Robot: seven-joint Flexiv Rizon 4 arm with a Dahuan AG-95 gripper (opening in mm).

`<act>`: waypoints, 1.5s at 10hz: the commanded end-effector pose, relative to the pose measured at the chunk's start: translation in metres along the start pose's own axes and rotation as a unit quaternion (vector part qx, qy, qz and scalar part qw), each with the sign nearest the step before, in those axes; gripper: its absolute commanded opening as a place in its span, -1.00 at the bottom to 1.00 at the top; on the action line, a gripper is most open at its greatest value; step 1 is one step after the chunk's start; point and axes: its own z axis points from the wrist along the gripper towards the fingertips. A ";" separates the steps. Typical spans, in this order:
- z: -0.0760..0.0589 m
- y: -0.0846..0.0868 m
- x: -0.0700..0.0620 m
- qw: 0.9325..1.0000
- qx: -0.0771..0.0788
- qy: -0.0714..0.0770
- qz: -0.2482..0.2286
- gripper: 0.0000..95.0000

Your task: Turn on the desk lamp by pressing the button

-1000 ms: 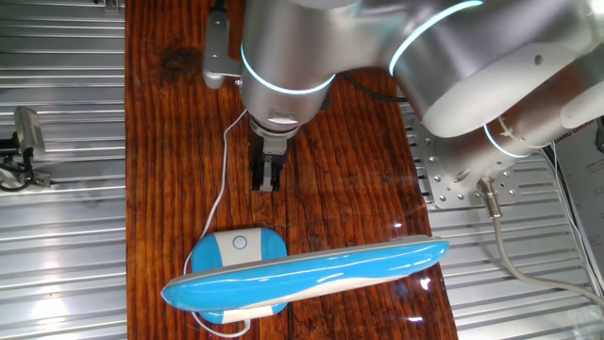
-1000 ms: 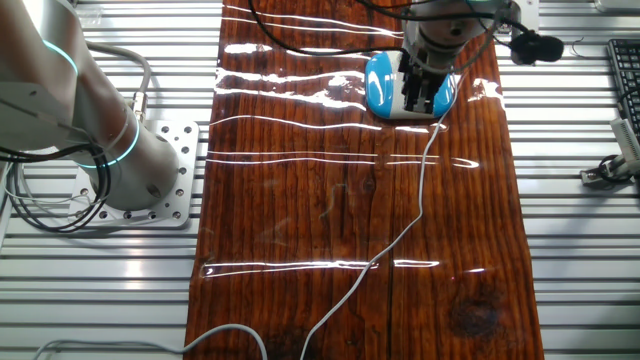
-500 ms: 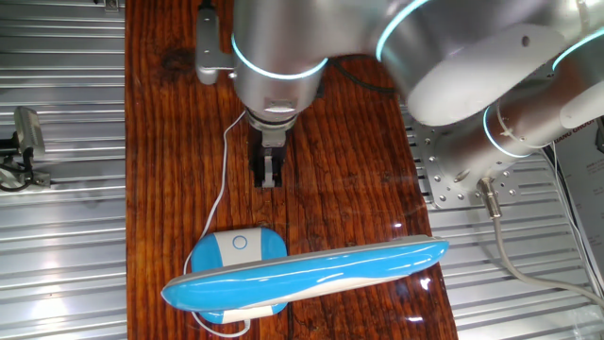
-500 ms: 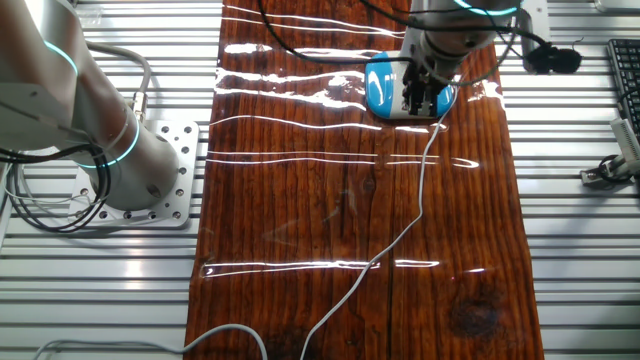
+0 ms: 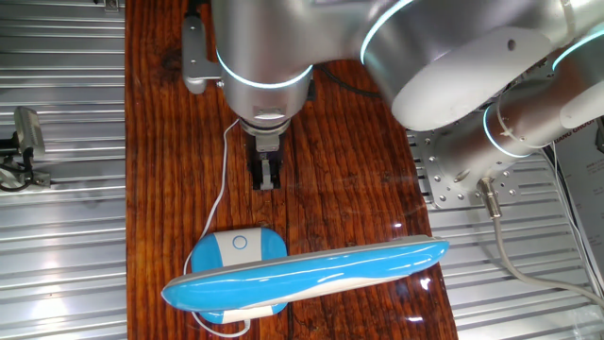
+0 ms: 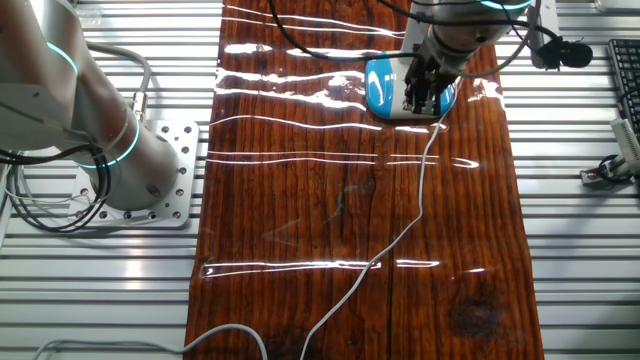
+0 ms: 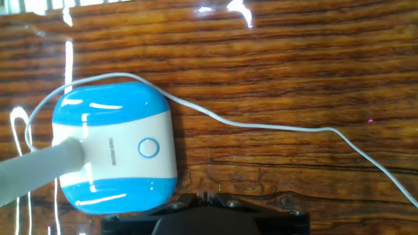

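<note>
Lamp count was one: glossy blue-and-white, one round button, one white cord; one gripper hovered beside it, closed and empty.

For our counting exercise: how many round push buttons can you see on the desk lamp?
1. The button is a ringed circle on the white top panel of the desk lamp, on its rounded base; it also shows in one fixed view. Others may be hidden under the lamp head.
</note>
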 end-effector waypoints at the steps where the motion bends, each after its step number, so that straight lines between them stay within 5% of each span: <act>1: 0.001 0.000 -0.002 0.999 0.026 -0.023 -0.011 -1.00; 3: 0.001 0.000 -0.002 0.999 0.022 -0.045 0.005 -1.00; 15: 0.001 0.000 -0.002 0.998 0.007 -0.053 0.015 -1.00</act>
